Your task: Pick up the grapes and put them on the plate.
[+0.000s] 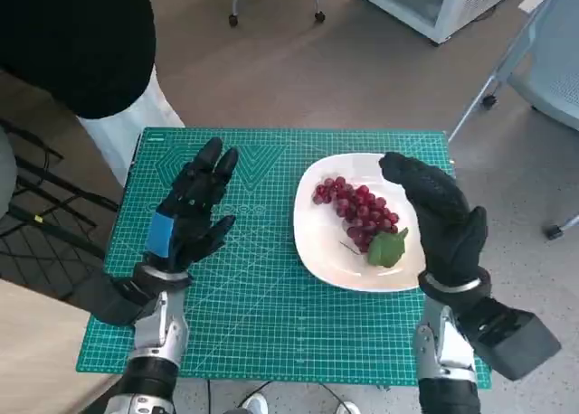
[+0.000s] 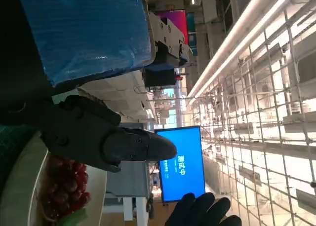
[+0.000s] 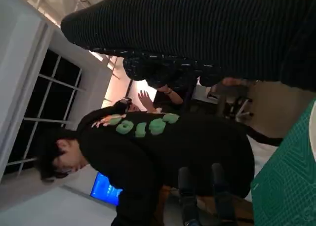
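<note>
Red grapes (image 1: 356,211) are positioned on the plate (image 1: 317,251), just beside the released right hand (image 1: 441,217); the left hand (image 1: 192,211) is spread, well apart.

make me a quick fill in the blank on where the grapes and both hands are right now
1. The grapes lie on the white ____.
2. The green leaf sits at the end of the bunch nearer the robot's ____ hand.
3. The left hand hovers over the green ____, holding nothing.
4. The right hand holds ____.

Missing words: plate; right; mat; nothing
</note>
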### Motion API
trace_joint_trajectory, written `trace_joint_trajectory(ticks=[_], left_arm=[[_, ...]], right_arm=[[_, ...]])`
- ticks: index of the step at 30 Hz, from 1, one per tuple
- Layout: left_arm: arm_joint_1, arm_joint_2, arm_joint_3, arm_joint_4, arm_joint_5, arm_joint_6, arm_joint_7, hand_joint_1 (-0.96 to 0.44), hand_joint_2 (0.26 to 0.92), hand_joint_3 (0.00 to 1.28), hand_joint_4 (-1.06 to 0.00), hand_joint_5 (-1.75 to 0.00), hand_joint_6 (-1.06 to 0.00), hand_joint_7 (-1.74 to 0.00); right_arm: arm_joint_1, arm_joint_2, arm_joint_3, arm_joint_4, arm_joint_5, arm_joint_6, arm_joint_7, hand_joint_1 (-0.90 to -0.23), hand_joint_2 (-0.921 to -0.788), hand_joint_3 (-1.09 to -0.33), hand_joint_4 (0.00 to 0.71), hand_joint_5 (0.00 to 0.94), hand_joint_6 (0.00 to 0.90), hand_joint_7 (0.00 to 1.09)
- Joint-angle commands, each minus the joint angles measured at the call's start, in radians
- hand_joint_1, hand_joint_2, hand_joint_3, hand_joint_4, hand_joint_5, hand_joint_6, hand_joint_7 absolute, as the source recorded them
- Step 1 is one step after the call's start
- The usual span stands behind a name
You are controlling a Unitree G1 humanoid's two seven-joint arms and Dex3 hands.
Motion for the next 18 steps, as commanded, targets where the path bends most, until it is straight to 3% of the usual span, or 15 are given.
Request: trace_joint_trajectory(ticks=[1, 18], left_arm=[[0.020, -0.015, 0.002, -0.032, -0.001, 0.008, -0.002, -0.49, 0.921, 0.24, -0.29, -0.01, -0.41, -0.04], [0.029, -0.024, -0.005, -0.040, 0.030, 0.019, 0.018, -0.48, 0.921, 0.22, -0.31, -0.01, -0.42, -0.03]], right_arm=[[0.024, -0.006, -0.003, 0.005, 0.007, 0.015, 0.009, -0.435, -0.921, -0.568, 0.311, 0.002, 0.038, 0.55], [0.037, -0.005, -0.003, -0.027, 0.023, 0.051, 0.009, -0.433, -0.921, -0.568, 0.312, 0.002, 0.034, 0.56]])
